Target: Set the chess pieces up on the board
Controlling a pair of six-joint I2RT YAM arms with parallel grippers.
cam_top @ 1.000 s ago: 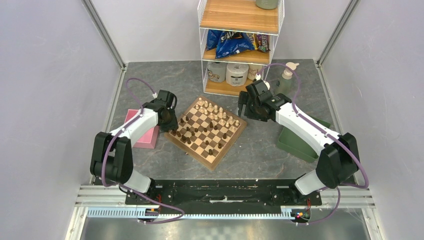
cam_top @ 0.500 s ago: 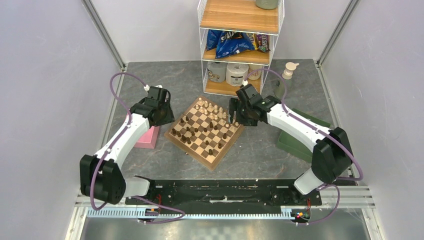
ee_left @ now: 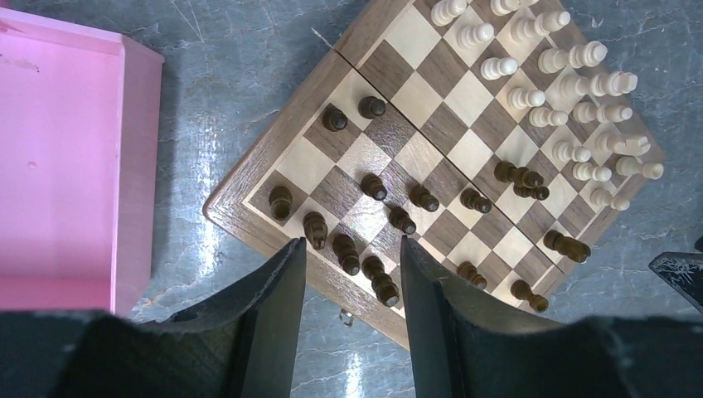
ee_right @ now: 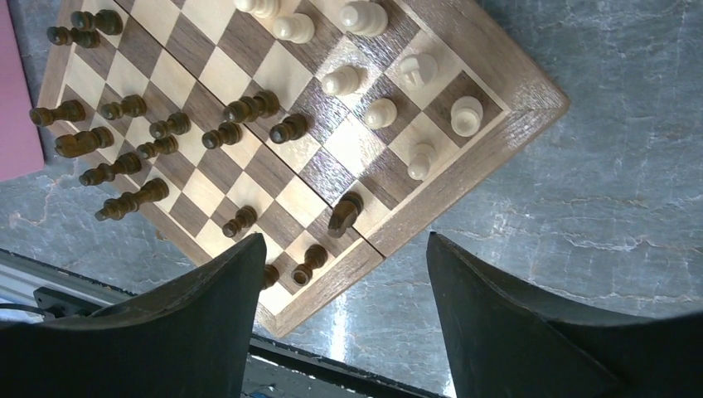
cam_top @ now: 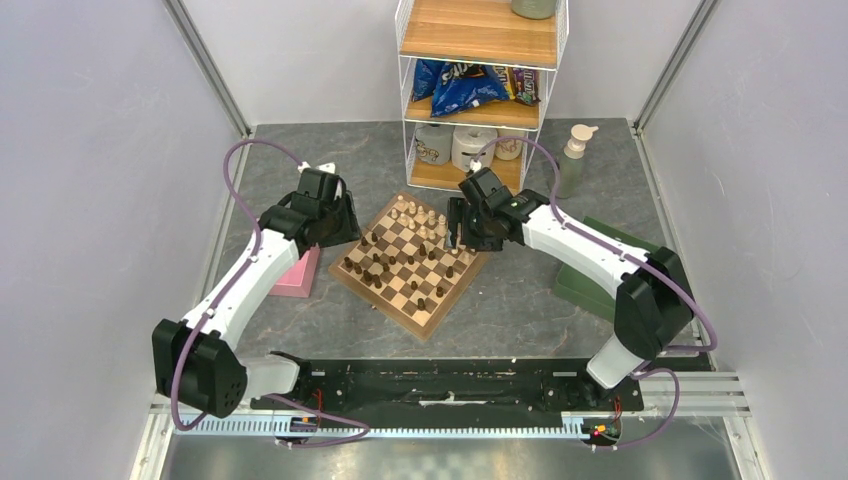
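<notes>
The board [cam_top: 425, 332] lies turned like a diamond in the middle of the table. Dark brown pieces [cam_top: 378, 270] stand loosely on its near-left half, and cream pieces [cam_top: 432, 222] stand in rows along its far-right side. My left gripper [cam_top: 335, 225] hovers above the board's left edge, open and empty. In the left wrist view its fingers [ee_left: 351, 242] frame dark pieces [ee_left: 374, 187] near the board's border [ee_left: 282, 116]. My right gripper [cam_top: 458, 232] hovers over the board's right side, open and empty. The right wrist view [ee_right: 346, 236] shows dark pieces [ee_right: 240, 109] and cream pieces [ee_right: 467, 114] below it.
A pink open box lies just left of the board and also shows in the left wrist view [ee_left: 58, 166]. A green tray [cam_top: 590, 280] lies at the right under the right arm. A wire shelf [cam_top: 480, 90] and a soap bottle [cam_top: 572, 160] stand behind the board.
My right gripper has moved left, from beside the board's far right edge to over its cream pieces. My left arm has stretched out and its gripper has shifted slightly back from the board's left edge.
</notes>
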